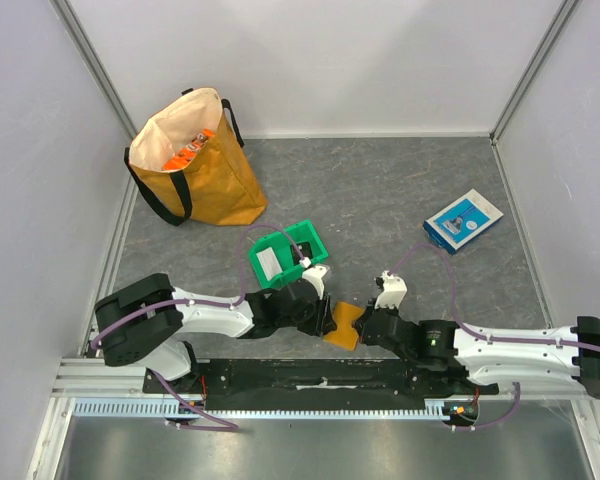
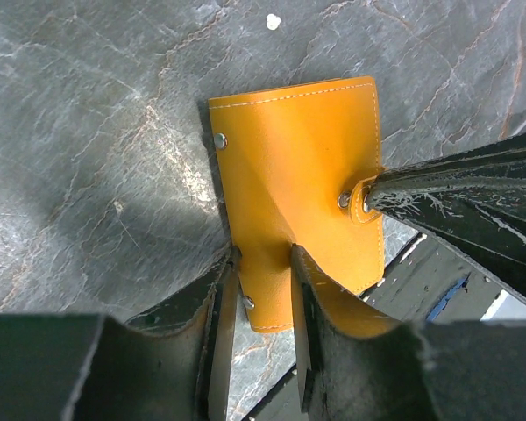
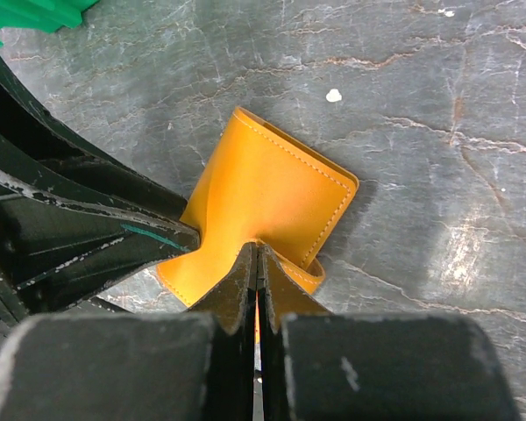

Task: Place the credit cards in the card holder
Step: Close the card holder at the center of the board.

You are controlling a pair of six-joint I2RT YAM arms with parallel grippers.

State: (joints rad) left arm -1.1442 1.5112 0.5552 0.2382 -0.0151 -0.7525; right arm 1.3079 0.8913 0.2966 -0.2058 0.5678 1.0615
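The orange card holder lies on the grey table between my two grippers, near the front edge. My right gripper is shut on its snap tab, pinching the leather. My left gripper stands partly open astride the holder's near corner. One finger is beside the edge and the other rests on the leather. The holder is slightly buckled. A white credit card lies in the green bin; no card is in either gripper.
The green bin stands just behind the left gripper. An orange-yellow tote bag stands at the back left. A blue-and-white flat box lies at the right. The black base rail runs just in front of the holder.
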